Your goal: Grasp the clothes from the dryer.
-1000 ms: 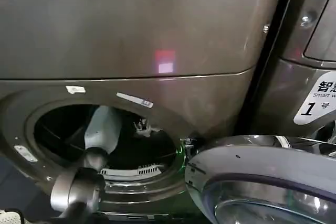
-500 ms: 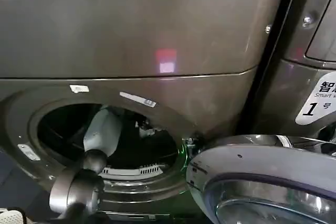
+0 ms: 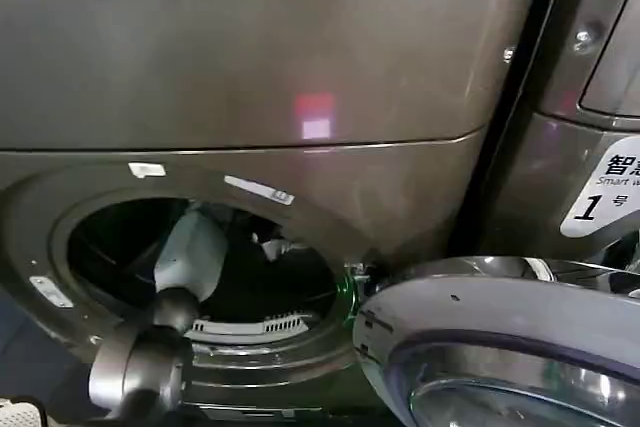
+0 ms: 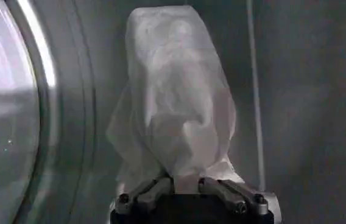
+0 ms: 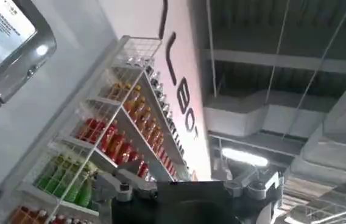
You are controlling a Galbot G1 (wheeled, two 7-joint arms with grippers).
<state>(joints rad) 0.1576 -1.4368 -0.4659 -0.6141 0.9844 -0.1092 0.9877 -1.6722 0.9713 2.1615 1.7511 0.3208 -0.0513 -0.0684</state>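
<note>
The left arm reaches through the dryer (image 3: 250,67) porthole at seven o'clock; the left gripper (image 4: 188,182) has its jaws clamped on the clothes (image 4: 176,97), a white bunch inside the drum; the open door (image 3: 500,337) sits at four o'clock; the right gripper (image 5: 188,185) is open.

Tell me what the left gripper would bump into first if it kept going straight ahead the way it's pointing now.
Beyond the clothes pinched in the left gripper, probably the dryer drum's grey inner wall. Depth is unclear.

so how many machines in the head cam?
2. The dryer takes up most of the view, with the left arm reaching into its porthole; a neighbour machine with a "1" tag stands at the right edge.
</note>
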